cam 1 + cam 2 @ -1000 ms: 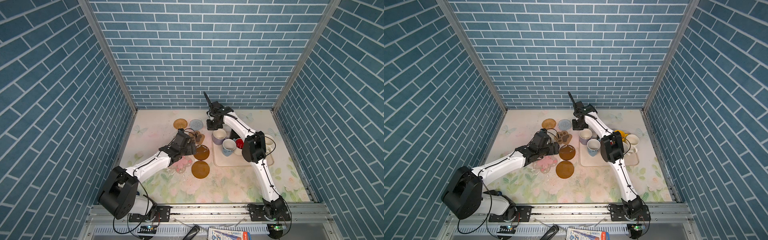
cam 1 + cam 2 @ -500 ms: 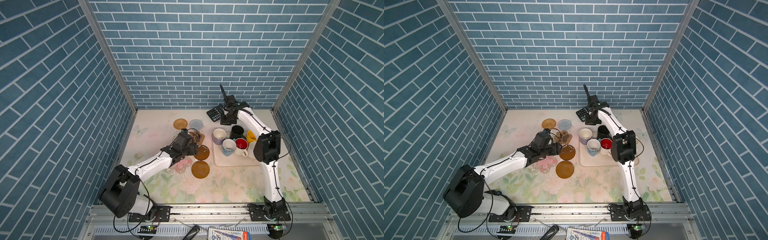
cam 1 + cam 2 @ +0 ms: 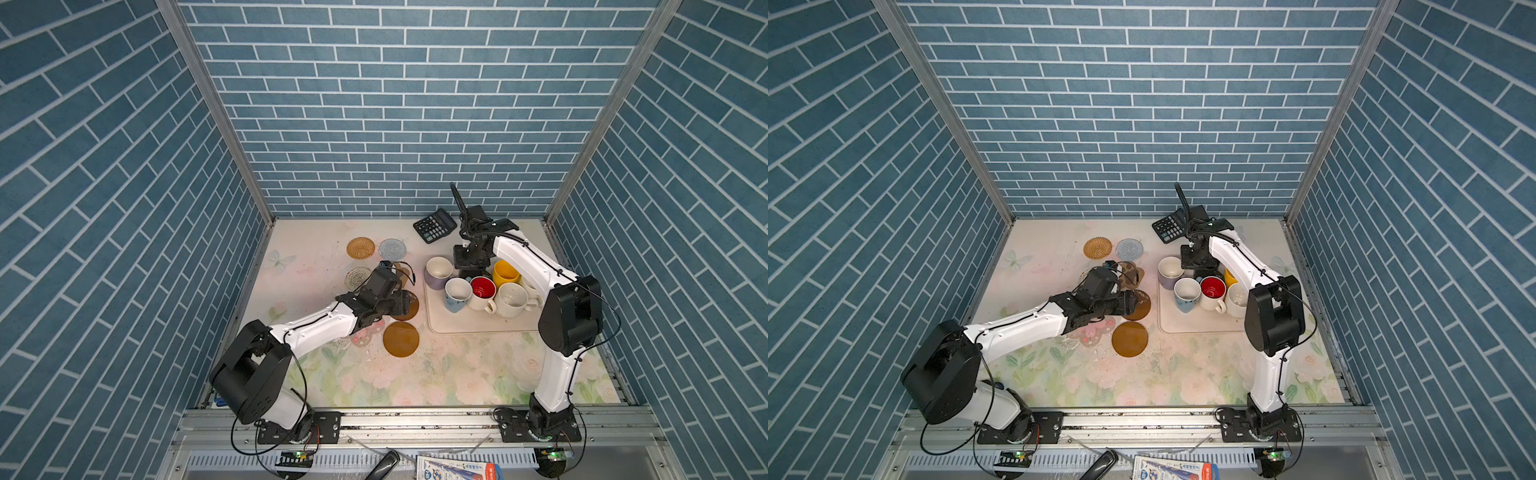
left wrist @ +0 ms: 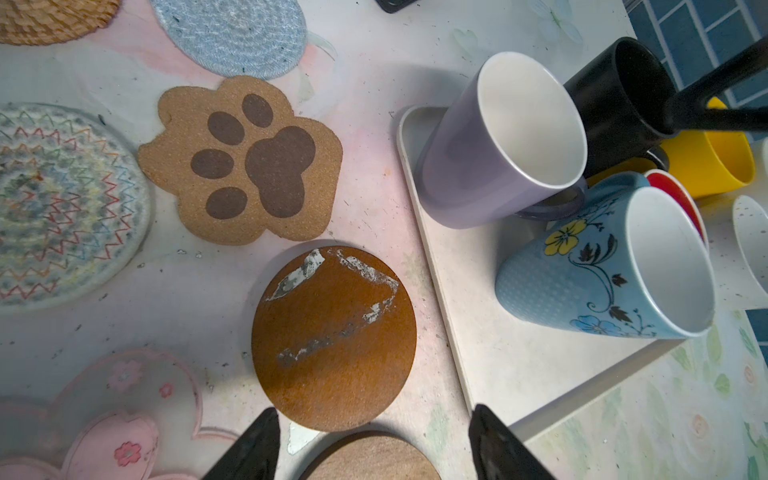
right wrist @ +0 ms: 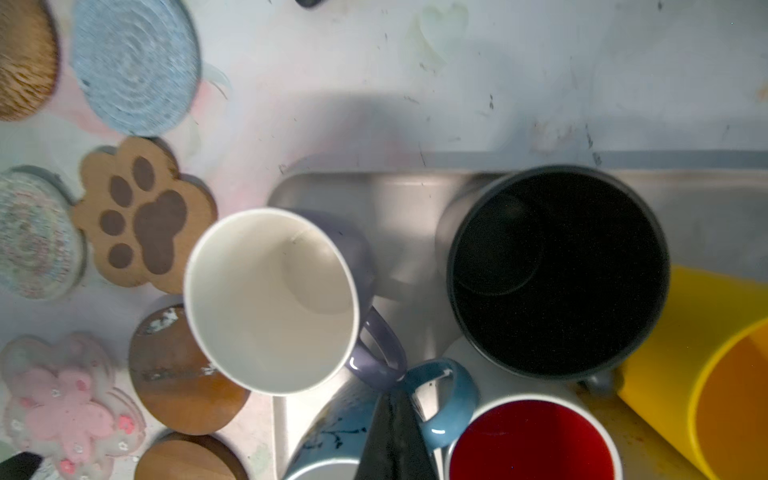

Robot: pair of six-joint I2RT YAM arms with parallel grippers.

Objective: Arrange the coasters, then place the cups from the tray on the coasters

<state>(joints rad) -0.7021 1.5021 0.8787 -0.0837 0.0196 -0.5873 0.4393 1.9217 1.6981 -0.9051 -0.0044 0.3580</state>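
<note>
Presently the coaster stage looks near its end, by my reading. No coaster bears a mug, and every mug I can see stands on the tray (image 3: 469, 325).

Nearest me, off the tray's near-left corner, lies a smooth amber disc (image 3: 401, 338). Farther from the tray is the pink-white flowery coaster (image 4: 112, 440), glossy with a clear scalloped border. My left claw (image 4: 374, 415) hangs over the near edge of the second amber disc (image 4: 332, 336), jaws wide, holding nothing. That disc, matt and scuffed with white patches, lies flat just beside the tray's left edge and does not touch it.

Farther along that edge is the cork paw-shaped coaster (image 4: 241, 162) with dark printed pads. Beyond it from the tray is the multicoloured fabric round coaster (image 4: 62, 203), zigzag-stitched. Past the tray's far-left corner sit the blue-grey round coaster (image 3: 392, 249), of coiled cord, and the woven tan round coaster (image 3: 360, 247), side by side.

On the tray the glazed mugs crowd together:
- cream-white mug (image 3: 513, 299)
- pale blue mug (image 4: 602, 266), flower-printed
- red-lined white mug (image 3: 482, 287)
- yellow mug (image 3: 505, 272)
- lavender mug (image 4: 498, 145)
- black mug (image 5: 557, 266)

My right claw (image 5: 392, 440) hovers over the far-left group, jaws pressed together, empty.

Next move, as I judge it: open the right claw and take one mug by rim or handle — tight quarters, since the neighbours touch. The black calculator (image 3: 434, 224) lies beyond the tray's far edge.
</note>
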